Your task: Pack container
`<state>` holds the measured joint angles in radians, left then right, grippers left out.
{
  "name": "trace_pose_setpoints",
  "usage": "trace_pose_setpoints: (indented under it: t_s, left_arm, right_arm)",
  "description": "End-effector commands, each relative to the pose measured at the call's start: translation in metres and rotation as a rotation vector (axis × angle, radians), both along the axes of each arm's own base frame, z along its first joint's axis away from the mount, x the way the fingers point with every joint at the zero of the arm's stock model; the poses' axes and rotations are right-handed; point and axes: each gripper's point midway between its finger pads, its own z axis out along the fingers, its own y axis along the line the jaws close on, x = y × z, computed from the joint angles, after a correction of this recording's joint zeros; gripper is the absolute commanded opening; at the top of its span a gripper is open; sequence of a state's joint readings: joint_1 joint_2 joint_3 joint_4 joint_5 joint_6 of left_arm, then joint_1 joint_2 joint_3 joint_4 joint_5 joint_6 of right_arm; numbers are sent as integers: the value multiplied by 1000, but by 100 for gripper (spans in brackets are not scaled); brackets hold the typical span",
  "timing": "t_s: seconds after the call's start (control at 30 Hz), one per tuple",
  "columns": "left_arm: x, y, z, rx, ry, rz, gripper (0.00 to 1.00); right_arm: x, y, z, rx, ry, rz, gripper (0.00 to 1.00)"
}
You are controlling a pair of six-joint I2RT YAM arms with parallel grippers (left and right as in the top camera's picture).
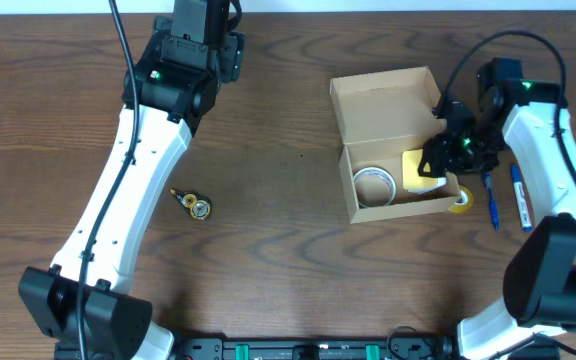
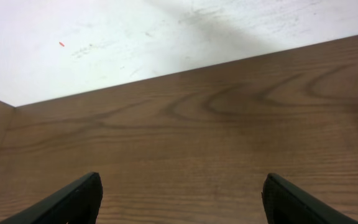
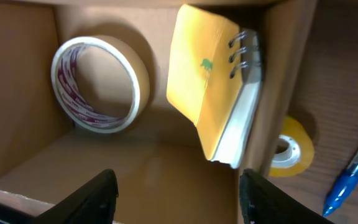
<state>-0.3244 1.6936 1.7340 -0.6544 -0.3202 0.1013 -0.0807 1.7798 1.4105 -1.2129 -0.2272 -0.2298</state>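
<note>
Hanging over the small tan cardboard box (image 1: 388, 110), my right gripper (image 3: 176, 186) has its two fingers spread wide with nothing between them. The box sits on the right side of the brown wooden counter (image 2: 229, 124) with its flap lid open. Inside it lies a cream roll of tape with red print (image 3: 98, 84). Next to that roll stands a yellow notebook with wire rings (image 3: 204, 81). The notebook is tilted, and its ring edge leans on the box wall.

My left gripper (image 2: 182, 193) is far away over bare counter. Its fingers are spread wide too, and it holds nothing.

I think the notebook is the tricky part. It is just beside one of my right fingers. If I lift up crooked, I may bump it, and it may flop onto the tape. If it leans up too high, the lid may not shut flat.

A shiny yellow roll of tape (image 3: 291, 152) sits outside, touching the box wall, with a blue pen (image 3: 353, 174) near it. If I reach for them in a rush, I could push the box.
</note>
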Motion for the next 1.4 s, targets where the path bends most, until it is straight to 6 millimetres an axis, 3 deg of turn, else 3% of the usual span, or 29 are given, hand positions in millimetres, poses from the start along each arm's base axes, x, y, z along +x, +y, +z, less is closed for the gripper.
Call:
trace_pose_setpoints:
  t_s: [0.0, 0.27, 0.43, 0.8, 1.0, 1.07, 1.1, 1.2, 1.37]
  left_arm:
    - [-1, 2, 16, -21, -36, 11, 83]
    - [-1, 2, 16, -21, -37, 11, 83]
    - [-1, 2, 16, -22, -37, 11, 83]
    - [0, 2, 16, -22, -38, 11, 83]
    - [-1, 2, 16, -22, -38, 11, 83]
    - [-1, 2, 16, -22, -38, 11, 83]
    - [-1, 2, 16, -22, -38, 11, 83]
    - [-1, 2, 16, -22, -38, 11, 83]
    - [-1, 2, 16, -22, -37, 11, 83]
  right_arm:
    - [-6, 4, -7, 0, 29, -1, 63]
    - [-10, 3, -11, -15, 45, -7, 63]
    - [-15, 3, -24, -14, 58, -17, 60]
    - [-14, 3, -25, -15, 57, -24, 28]
    - [-14, 3, -25, -14, 57, -32, 2]
    - [-14, 5, -25, -8, 56, -31, 3]
    - [-13, 5, -25, -8, 55, -32, 22]
    - [-11, 4, -25, -9, 47, -32, 41]
    - [-11, 0, -31, -32, 61, -39, 40]
